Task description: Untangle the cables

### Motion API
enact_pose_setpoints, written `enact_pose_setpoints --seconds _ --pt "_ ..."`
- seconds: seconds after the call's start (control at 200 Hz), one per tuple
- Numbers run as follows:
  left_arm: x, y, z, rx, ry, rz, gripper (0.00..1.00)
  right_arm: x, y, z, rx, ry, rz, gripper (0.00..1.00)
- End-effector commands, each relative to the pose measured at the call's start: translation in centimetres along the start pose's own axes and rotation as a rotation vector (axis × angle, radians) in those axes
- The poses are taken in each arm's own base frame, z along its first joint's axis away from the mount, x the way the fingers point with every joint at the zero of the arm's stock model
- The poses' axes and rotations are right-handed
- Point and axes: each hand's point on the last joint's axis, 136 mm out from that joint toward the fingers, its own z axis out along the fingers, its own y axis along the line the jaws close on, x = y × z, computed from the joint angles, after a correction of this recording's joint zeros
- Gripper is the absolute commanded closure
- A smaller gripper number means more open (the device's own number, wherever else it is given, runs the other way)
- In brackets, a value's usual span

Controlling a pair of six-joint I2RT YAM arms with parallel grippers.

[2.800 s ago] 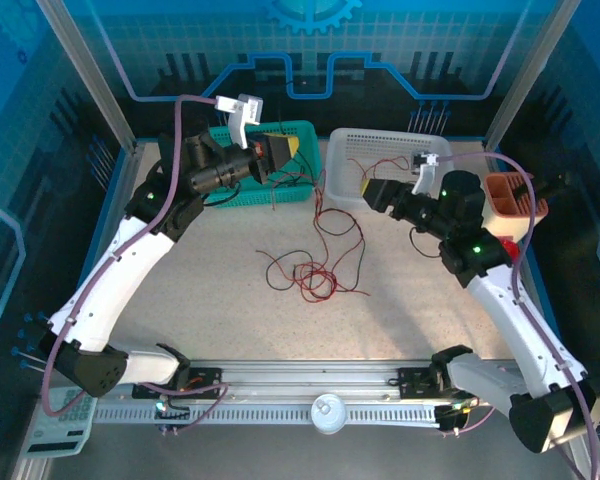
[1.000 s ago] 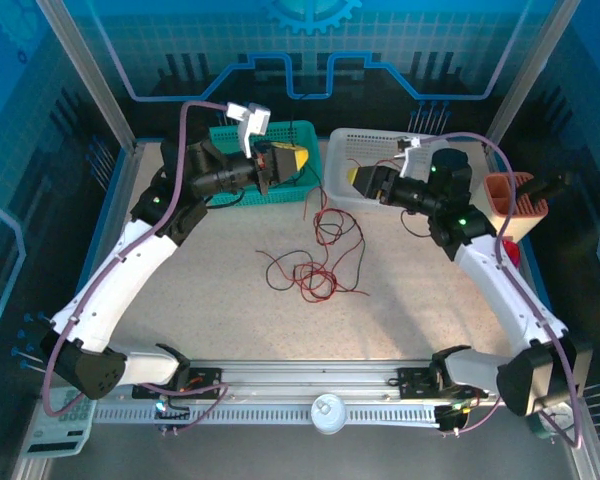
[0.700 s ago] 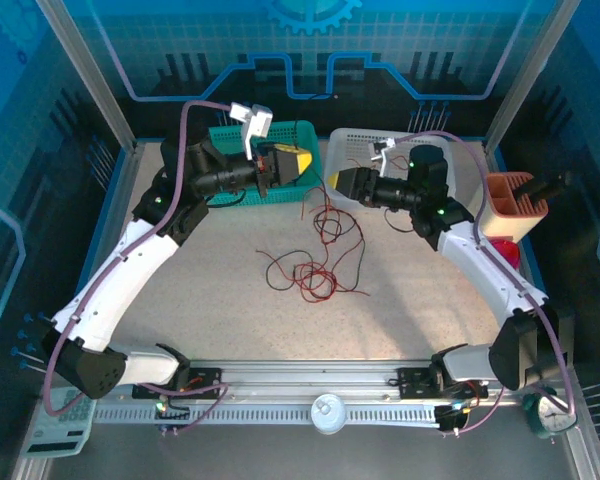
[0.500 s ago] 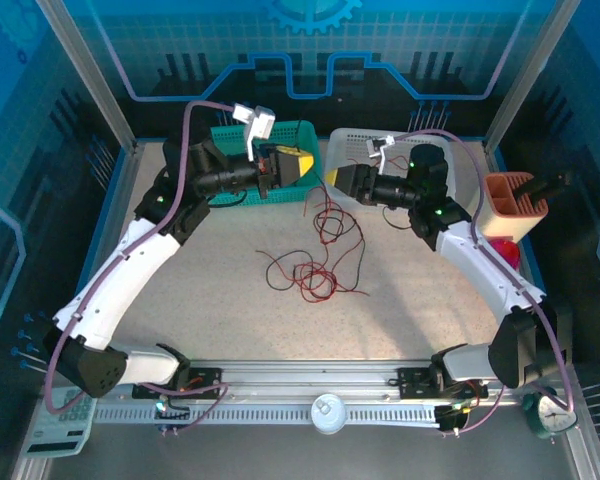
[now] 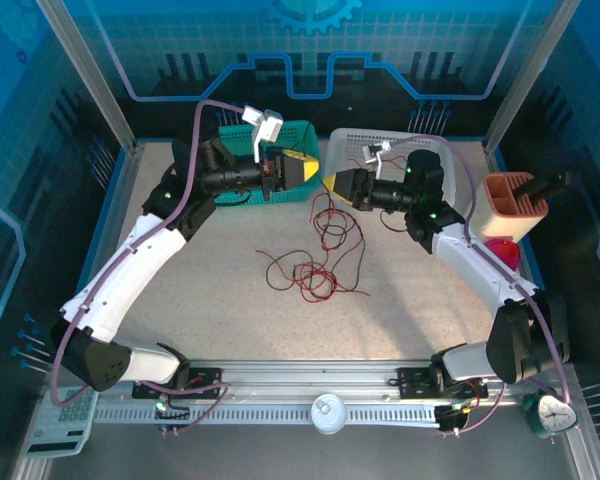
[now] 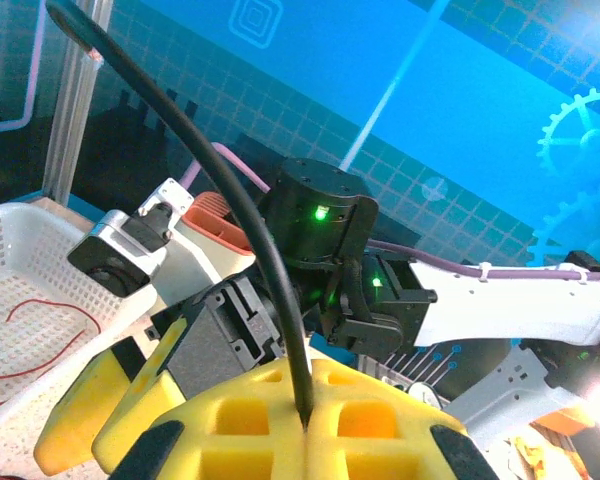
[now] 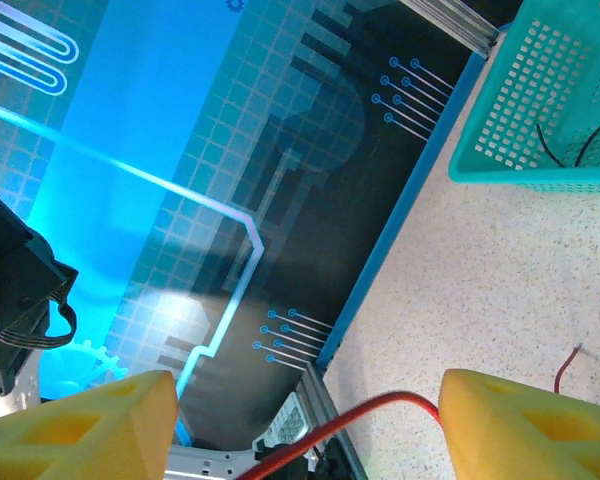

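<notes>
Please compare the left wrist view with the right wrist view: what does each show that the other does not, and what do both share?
Left wrist view, not the right: the left tool shut on a black cable, and a white basket holding red wire. Right wrist view, not the left: a teal basket, and a red cable running between the yellow fingers. Both: the right tool, open.

The overhead view is lit brightly and evenly from above; the table [image 5: 210, 260] is rendered pale, and only soft, short shadows are cast on it. Darkness is seen toward 7 and 5 o'clock. In the wrist views the blue panel [image 6: 310, 60] glows, glare is seen at 4 o'clock on the left, and the near yellow pads [image 7: 520, 430] are blurred.
</notes>
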Motion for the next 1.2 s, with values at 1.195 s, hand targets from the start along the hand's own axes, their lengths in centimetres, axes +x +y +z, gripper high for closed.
enact_pose_setpoints --seconds 1.195 --pt "-6.1 -4.5 -0.8 0.247 -0.232 -0.08 1.0 3.0 2.9 -1.6 -0.08 -0.089 -0.563 0.3"
